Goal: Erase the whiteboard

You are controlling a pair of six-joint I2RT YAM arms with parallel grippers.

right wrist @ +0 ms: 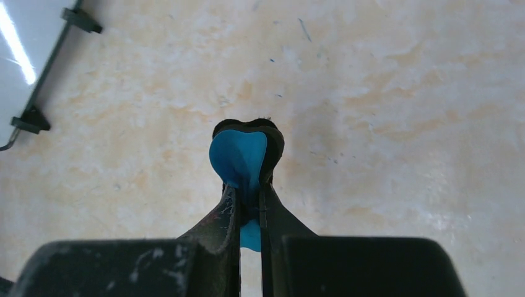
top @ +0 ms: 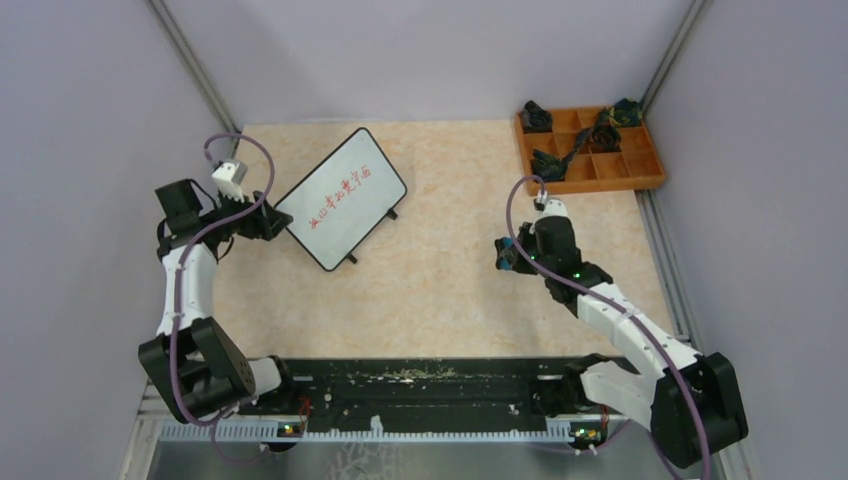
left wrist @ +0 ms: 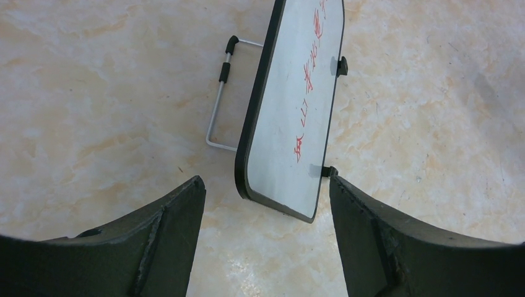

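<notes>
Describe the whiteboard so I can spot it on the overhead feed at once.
On the beige table, look left of centre, just beyond the left gripper. The whiteboard sits at a slant there, black-framed. Unlike the orange tray far right, it is white with red writing and two small black feet.

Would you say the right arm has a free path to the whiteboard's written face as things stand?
Probably yes: only bare table lies between the right gripper, shut on the blue eraser, and the whiteboard; the open left gripper sits at its far end.
</notes>
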